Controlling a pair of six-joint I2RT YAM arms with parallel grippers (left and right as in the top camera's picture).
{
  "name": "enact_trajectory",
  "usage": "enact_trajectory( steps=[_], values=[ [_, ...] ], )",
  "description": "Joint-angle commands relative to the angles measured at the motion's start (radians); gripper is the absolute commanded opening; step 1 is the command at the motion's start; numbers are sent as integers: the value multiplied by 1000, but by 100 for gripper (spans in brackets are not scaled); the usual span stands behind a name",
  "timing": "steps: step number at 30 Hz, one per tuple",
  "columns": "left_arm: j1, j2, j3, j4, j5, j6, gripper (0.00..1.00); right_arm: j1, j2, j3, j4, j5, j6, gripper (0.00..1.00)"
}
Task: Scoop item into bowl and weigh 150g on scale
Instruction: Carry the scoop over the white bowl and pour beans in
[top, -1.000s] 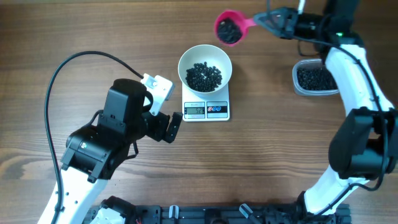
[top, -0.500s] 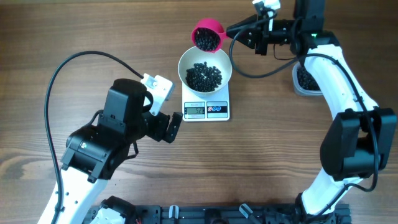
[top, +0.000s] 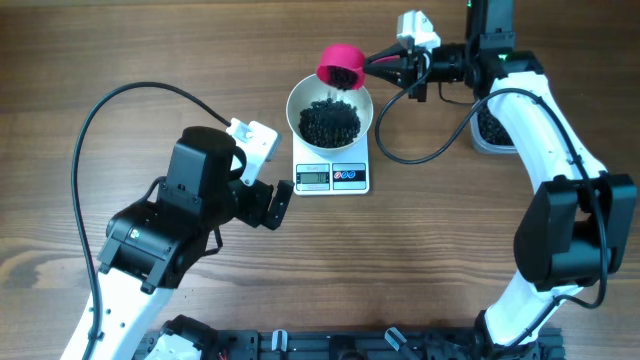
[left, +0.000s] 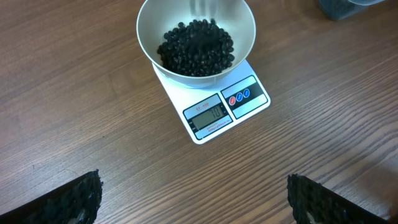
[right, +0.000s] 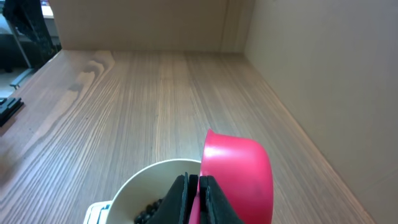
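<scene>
The white bowl (top: 297, 97) stands on the small white scale (top: 332, 177) and holds a heap of black pellets, the item (top: 330, 122). My right gripper (top: 387, 65) is shut on the handle of a pink scoop (top: 341, 66), which is tipped over the bowl's far rim. In the right wrist view the scoop (right: 239, 174) is tipped on its side over the bowl (right: 140, 190). My left gripper (top: 272, 203) is open and empty, left of the scale. Its wrist view shows bowl (left: 146, 43), pellets (left: 196, 48) and scale (left: 227, 106) ahead of the gripper (left: 193, 199).
A clear plastic tub (top: 487, 125) with more black pellets sits right of the scale, partly hidden behind the right arm. A black cable (top: 400, 150) loops over the table between scale and tub. The left arm's cable (top: 110, 100) arcs at the left.
The right gripper has carried the pink scoop leftward to the bowl's far rim and tipped it sideways. The heap in the bowl looks fuller. The left arm has not moved.
</scene>
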Motion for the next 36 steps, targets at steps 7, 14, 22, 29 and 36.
enact_trajectory(
  steps=[7,14,22,29,36],
  values=[
    [5,-4,14,3,14,8,100,80,-30,11,-8,115,-5,4],
    [5,-4,14,3,15,8,100,79,-30,11,-7,104,168,4],
    [5,-4,14,3,15,8,100,-26,-30,11,40,-15,557,4],
    [5,-4,14,3,15,8,100,-58,-30,11,208,18,811,4],
    [5,-4,14,3,14,8,100,-41,-30,11,368,35,922,4]
  ],
)
